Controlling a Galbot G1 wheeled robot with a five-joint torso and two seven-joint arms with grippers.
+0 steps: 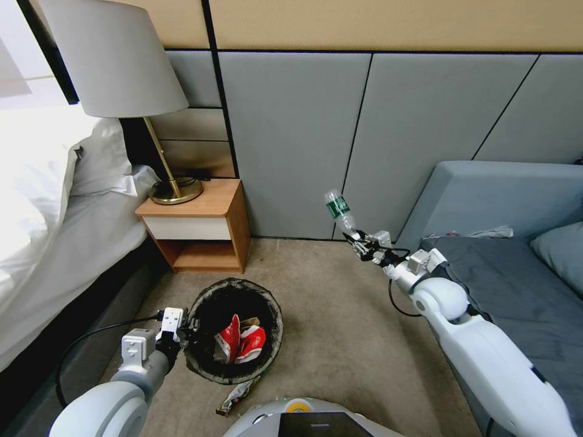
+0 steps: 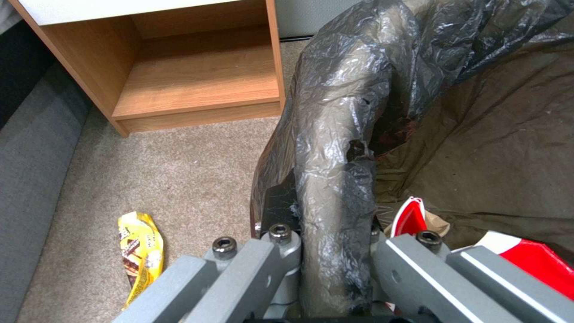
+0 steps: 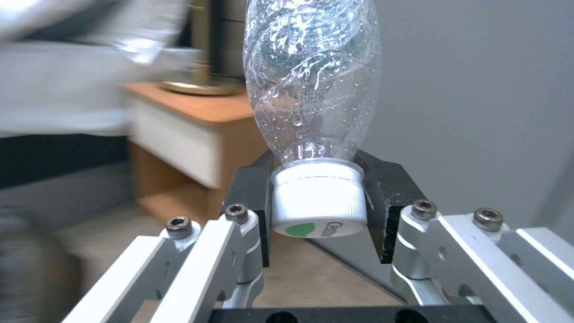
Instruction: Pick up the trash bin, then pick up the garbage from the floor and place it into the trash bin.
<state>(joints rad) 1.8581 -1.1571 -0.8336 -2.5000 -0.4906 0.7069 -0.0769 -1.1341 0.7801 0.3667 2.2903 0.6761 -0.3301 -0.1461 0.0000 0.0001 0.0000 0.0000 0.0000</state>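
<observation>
Beige carpet floor [image 1: 340, 340]: left tool [image 1: 189, 331] pinches the bag-lined round dark bin's rim [image 1: 234, 331]; right tool [image 1: 358, 243] grips the clear green-labelled plastic bottle's [image 1: 337, 210] cap, apparently raised.

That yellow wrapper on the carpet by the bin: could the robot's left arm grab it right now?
Probably not. The left gripper is shut on the trash bin rim, so it isn't free, though the yellow wrapper lies unobstructed on carpet nearby.

Left arm: enters lower left of head view, forearm angled up-right. Left gripper [image 1: 189, 331] clamped on the bag-lined rim, one finger [image 2: 281, 211] outside the rim.

Right arm: enters lower right, extended up-left to frame centre. Right gripper [image 1: 357, 241] fingers [image 3: 248, 197] pinched on a white cap.
</observation>
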